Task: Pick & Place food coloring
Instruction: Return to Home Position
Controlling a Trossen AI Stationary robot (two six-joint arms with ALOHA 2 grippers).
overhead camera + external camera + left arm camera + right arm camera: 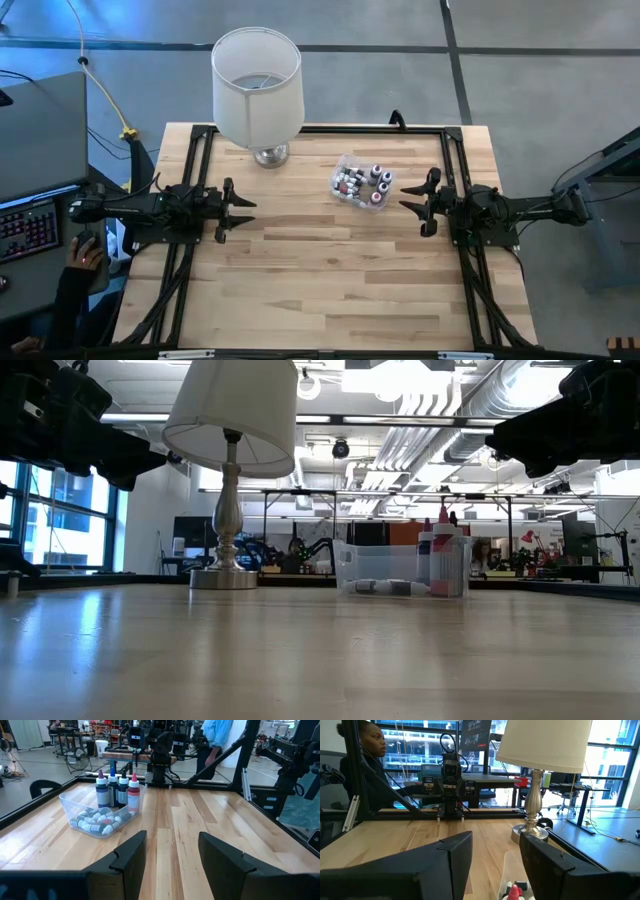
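Every food coloring bottle [362, 183] looks to be packed in the clear tub [343, 161], far side, right of centre. The left gripper [240, 212] and right gripper [412, 200] are parked at opposite table [320, 270] edges, fingers spread, nothing held. Job's probably done, so only homing is called for.

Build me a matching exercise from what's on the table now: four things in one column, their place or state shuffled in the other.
Things:
1. table lamp
2. clear plastic tub
3. left gripper
4. right gripper

Place or state:
A. open and empty, on the right side of the table, close to the tub
B. holds the food coloring bottles
C. open and empty, over the table's left side
D. stands near the table edge at the high view's top, left of the tub

Pairs: 1-D, 2-B, 3-C, 4-A
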